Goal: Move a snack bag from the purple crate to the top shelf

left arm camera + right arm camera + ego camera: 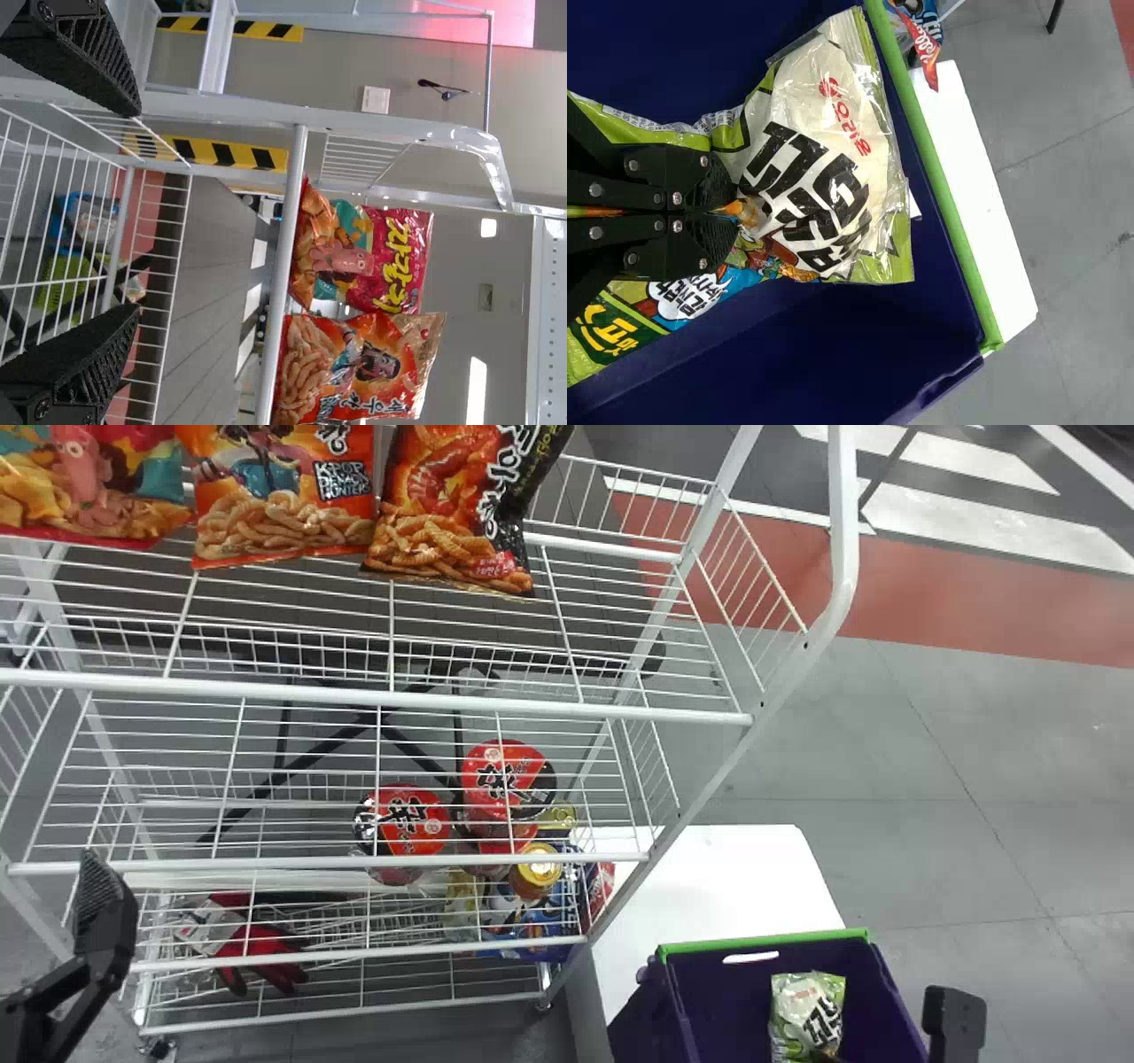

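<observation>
- Right tool [731, 211]: fingers drawn together, apparently clenched on gathered film of the snack bag [819, 168]. Whether the packet beneath is also pinched cannot be told.
- Snack bag: white and green, inside the purple crate [780, 939], near the green-rimmed wall. The film creases toward the fingertips.
- Second packet [700, 297]: blue and multicoloured, lying close against the held bag.
- Left tool [139, 211]: fingers spread apart, holding nothing, at the rack's left side.
- Step in hand, as judged: secure the grip and extract the bag. The transfer remains to be done.
- Confirm first that only one bag is pinched. Raise slightly; if the second packet follows, lower, release and regrip.
- Lift vertically and slowly. The pouch will probably swing and sag below the pinch; avoid jerks, which could slip the film.
- Raise the lower seam above the green rim before any sideways travel over the white bench [718, 877].
- Approach the top shelf [354, 697] from above its front rail. Suggested position: to the right of the black-and-red packet [456, 514], without nudging it.
- Rest the bag's base on the wires before parting the fingers, then withdraw straight back so that the film does not drag.
</observation>
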Motion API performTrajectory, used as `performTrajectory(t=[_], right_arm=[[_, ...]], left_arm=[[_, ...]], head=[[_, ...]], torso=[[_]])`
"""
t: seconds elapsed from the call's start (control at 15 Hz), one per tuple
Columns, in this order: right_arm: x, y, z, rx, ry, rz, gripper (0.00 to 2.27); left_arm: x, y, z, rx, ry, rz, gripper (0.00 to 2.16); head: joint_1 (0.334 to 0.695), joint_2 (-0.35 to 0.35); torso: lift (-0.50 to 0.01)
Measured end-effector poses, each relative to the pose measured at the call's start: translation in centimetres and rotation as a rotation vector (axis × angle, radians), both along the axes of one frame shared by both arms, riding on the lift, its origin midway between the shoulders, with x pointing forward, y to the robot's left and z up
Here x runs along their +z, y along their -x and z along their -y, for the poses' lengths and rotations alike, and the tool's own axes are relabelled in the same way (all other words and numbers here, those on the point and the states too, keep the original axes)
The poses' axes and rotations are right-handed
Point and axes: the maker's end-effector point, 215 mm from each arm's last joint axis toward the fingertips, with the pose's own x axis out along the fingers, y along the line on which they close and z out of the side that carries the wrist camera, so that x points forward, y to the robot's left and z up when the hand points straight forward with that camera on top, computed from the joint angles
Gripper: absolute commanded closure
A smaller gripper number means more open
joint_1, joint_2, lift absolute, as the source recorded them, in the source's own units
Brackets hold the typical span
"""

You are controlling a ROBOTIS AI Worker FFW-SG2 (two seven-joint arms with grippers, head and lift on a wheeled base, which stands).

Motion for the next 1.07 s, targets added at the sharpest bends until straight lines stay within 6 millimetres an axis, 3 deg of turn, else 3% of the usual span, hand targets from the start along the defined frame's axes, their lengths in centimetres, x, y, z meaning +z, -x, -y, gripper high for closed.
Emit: performTrajectory(t=[1.07], right_arm=[[-0.5, -2.2, -0.1, 0.009, -0.002, 0.016, 1.97]], left_arm=[[-0.5, -1.1, -0.1, 0.001, -0.013, -0.025, 0.00]], head=[[0.695, -0.350]], torso=[[-0.089]])
